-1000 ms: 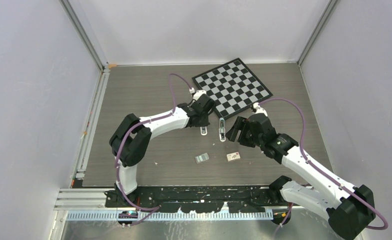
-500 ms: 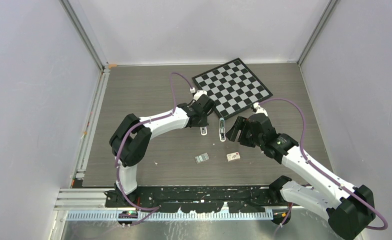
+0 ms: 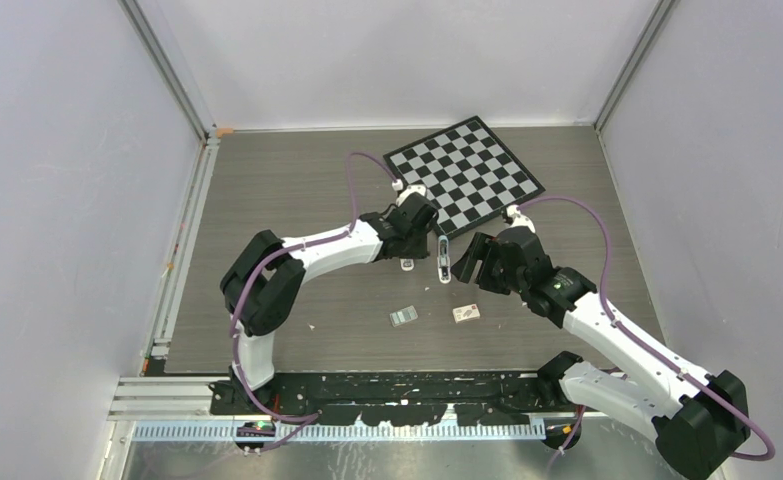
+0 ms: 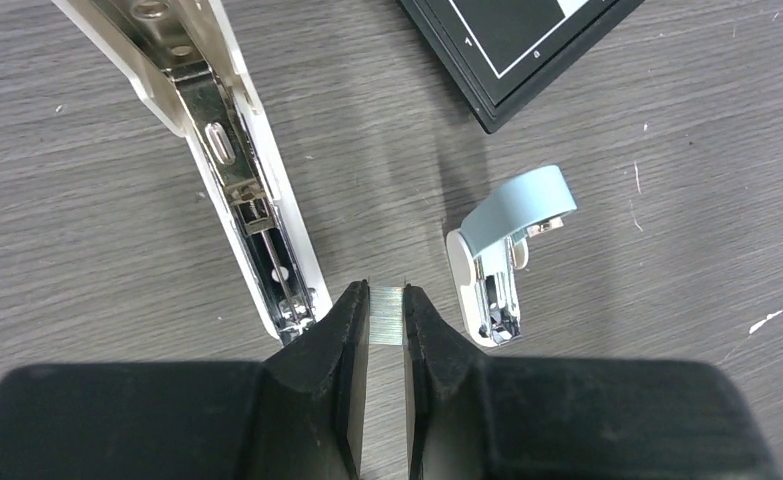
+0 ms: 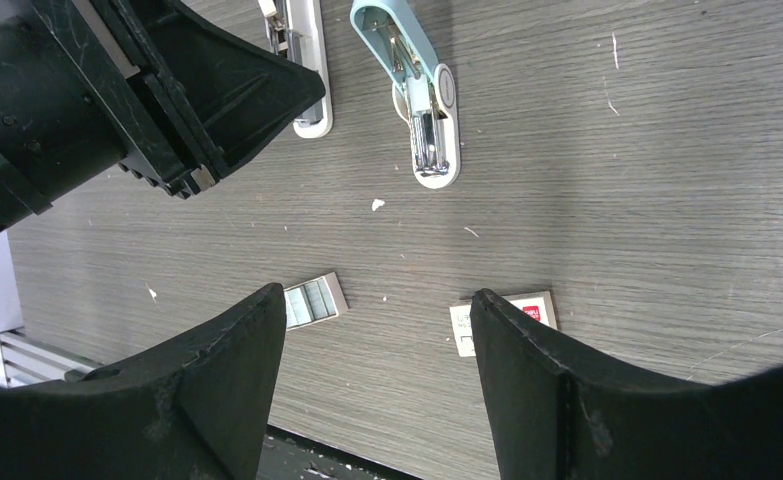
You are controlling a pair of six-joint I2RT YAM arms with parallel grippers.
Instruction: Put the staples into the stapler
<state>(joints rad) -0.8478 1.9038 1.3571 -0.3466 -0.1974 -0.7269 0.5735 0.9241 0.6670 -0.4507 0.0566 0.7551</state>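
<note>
1. Grip check, left pincer (image 4: 386, 300): my fingers (image 4: 342, 340) are nearly closed and pinch a staple strip (image 4: 387, 322) at the very tips. The strip is thin, ribbed and silvery, and only its thickness separates the pads.
2. Position, from my left wrist view: the tips sit between two staplers lying on the table (image 3: 277, 180). The white stapler is on one side and the blue-topped one on the other. The staple strip looks clear of both. I cannot tell its height over the wood.
3. Stapler: white base, pale blue-teal top swung up and back, metal magazine exposed. From above it lies (image 3: 444, 262) just off the near corner of the chessboard (image 3: 464, 172), its long axis pointing toward my bases.
4. White stapler, opened: slim, with bare metal track and spring showing. It lies just beside the blue-topped stapler and roughly parallel to it. From above, my left pincer partly covers it.
5. Right pincer (image 5: 372, 298): fingers spread wide, nothing between them. It hangs over the table with the blue-topped stapler ahead of its tips.
6. Grey staple block (image 3: 404, 316): flat on the table, nearer my bases than the staplers, nothing touching it. A small white card (image 3: 467, 313) with a red mark lies near it, with a gap between them.
</note>
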